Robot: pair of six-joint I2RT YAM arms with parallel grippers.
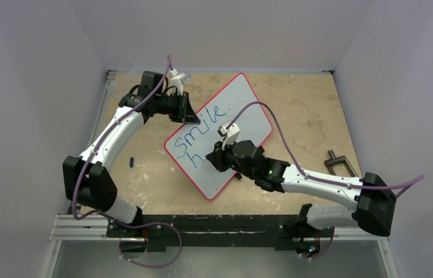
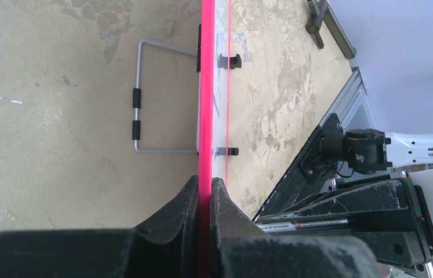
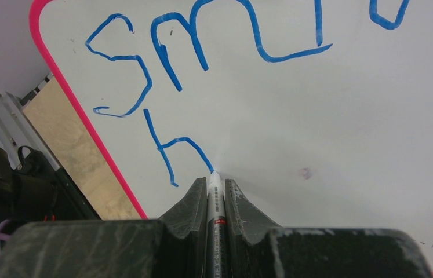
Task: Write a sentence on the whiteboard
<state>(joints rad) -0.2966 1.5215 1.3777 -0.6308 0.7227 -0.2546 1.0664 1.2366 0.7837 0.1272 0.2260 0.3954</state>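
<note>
Whiteboard [image 1: 247, 119] sat mid-table [image 1: 309, 110], long axis diagonal, near-left to far-right. Left gripper [image 2: 205, 186] clamped its red far-left rim. Right gripper [image 3: 215, 184] pinched marker [image 3: 216, 211], tip touching below sentence [image 1: 201, 132]; blank white rightward.

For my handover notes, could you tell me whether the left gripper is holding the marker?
No, the left gripper is clamped on the whiteboard rim; the marker sits in the right gripper.

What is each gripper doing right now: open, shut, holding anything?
Left gripper: closed on the whiteboard rim.
Right gripper: closed on a marker, tip touching the board.
</note>
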